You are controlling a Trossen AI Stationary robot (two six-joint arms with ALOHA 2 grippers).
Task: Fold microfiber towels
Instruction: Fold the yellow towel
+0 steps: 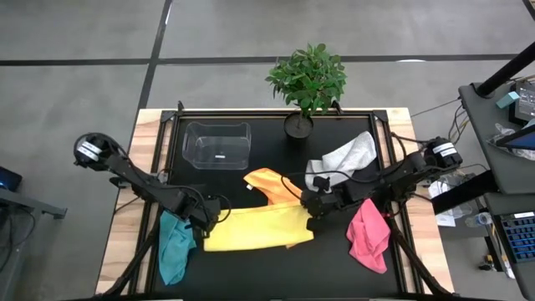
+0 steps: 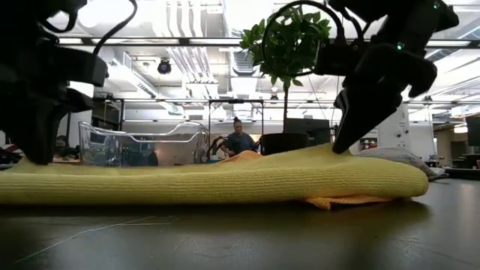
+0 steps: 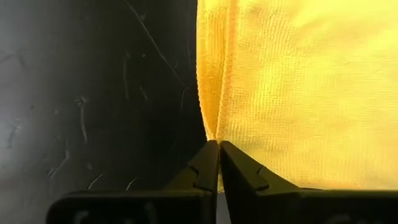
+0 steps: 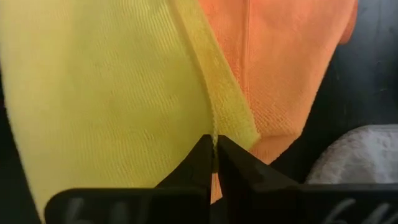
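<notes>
The yellow towel [image 1: 255, 227] lies flat across the middle of the black table, partly over the orange towel [image 1: 272, 184]. My left gripper [image 1: 211, 219] is shut on its left edge, and my right gripper [image 1: 311, 209] is shut on its right edge. The teal towel [image 1: 174, 244] lies crumpled at the near left, the pink towel [image 1: 368, 234] at the near right, and the white-grey towel [image 1: 347, 157] at the far right. My left gripper pinches the yellow towel's left edge [image 3: 211, 127] between its two fingers, where two layers meet. The fingers point down, slanting from the left. The towel lies on the table. My right gripper pinches the yellow towel's right edge [image 4: 214, 134] between its two fingers, slanting down from the right. The towel lies on the table and on the orange towel [image 4: 280, 68].
A clear plastic box [image 1: 217, 144] stands at the far left of the table. A potted plant [image 1: 305, 84] stands at the far edge, in the middle. A person [image 2: 238, 141] sits in the room beyond the table.
</notes>
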